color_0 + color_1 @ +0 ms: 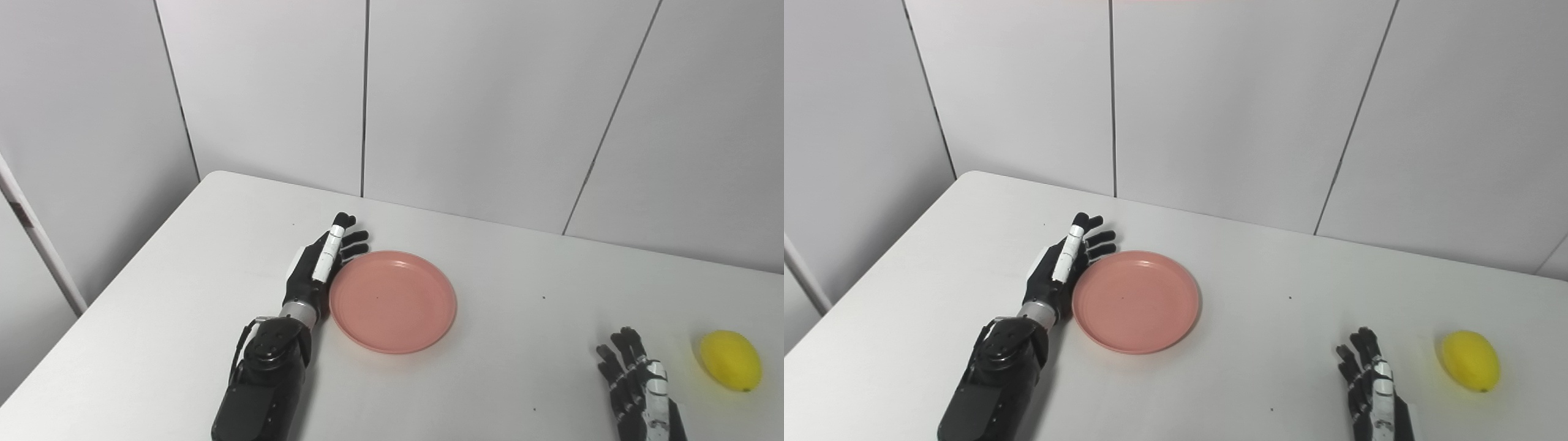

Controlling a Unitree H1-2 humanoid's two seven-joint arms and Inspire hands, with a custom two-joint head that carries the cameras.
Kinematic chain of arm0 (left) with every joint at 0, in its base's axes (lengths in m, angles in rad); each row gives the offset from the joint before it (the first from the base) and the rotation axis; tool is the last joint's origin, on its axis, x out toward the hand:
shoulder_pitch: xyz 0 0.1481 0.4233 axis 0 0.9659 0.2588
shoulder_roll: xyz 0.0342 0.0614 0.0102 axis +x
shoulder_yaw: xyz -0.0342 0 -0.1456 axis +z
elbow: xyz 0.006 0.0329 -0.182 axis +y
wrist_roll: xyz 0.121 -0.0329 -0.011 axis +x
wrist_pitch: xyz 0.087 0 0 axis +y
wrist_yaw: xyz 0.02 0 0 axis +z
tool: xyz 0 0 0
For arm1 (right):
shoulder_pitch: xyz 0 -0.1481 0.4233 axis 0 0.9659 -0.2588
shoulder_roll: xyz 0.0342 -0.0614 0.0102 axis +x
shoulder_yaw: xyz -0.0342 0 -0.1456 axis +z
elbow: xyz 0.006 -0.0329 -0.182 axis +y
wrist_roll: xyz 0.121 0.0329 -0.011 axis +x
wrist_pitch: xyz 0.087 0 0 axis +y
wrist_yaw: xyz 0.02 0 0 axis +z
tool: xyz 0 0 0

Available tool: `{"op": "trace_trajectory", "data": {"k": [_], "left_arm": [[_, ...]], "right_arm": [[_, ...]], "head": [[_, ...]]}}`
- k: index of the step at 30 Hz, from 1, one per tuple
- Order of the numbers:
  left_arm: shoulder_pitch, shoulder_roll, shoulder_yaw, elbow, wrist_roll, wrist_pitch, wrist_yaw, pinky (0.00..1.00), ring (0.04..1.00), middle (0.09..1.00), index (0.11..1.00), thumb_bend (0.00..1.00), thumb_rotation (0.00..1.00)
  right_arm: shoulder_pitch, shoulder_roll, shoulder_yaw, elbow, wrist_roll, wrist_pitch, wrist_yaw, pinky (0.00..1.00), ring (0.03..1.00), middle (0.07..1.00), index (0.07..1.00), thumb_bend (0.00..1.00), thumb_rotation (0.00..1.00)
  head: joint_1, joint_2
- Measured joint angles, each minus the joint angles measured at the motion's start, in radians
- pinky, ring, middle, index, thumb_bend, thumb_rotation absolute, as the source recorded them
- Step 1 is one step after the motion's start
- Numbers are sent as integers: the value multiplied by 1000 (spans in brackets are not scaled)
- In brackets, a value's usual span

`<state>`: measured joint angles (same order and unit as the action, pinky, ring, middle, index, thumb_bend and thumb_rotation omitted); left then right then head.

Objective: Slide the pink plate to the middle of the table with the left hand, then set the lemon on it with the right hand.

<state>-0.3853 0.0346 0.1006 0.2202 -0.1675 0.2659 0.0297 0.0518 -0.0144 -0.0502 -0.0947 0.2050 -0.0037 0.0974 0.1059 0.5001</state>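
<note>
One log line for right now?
left hand: open, against pink plate left rim | right hand: open, idle | lemon: on table, untouched

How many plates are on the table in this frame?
1. The pink plate lies near the table's middle, empty, with the left hand against its left rim. Nothing in view could hide another.

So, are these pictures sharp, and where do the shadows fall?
Left eye view: sharp, even soft light, no glare; the pink plate casts a faint shadow at its near rim. Right eye view: equally sharp; soft shadow beside the lemon, and beside the left hand.
</note>
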Motion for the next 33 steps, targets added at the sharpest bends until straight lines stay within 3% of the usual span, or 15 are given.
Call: {"op": "trace_trajectory", "data": {"k": [7,14,23,33], "left_arm": [[-2,-40,-21,-1,4,6,2,742,775,766,808,763,848],[-1,-46,-42,-4,15,7,-4,756,787,781,834,767,882],[16,-75,-48,-25,29,9,4,804,822,813,992,779,893],[22,-95,-51,-33,47,9,10,849,845,869,1000,812,900]], "right_arm": [[1,6,1,-4,1,0,0,944,913,942,927,624,1000],[6,17,6,-10,-4,0,-10,935,908,936,921,614,1000],[9,30,18,-15,-25,6,-34,933,902,930,915,646,1000],[9,39,22,-16,-32,6,-42,937,901,928,906,649,1000]], "head": [[-8,2],[-26,6],[-41,9],[-58,14]]}}
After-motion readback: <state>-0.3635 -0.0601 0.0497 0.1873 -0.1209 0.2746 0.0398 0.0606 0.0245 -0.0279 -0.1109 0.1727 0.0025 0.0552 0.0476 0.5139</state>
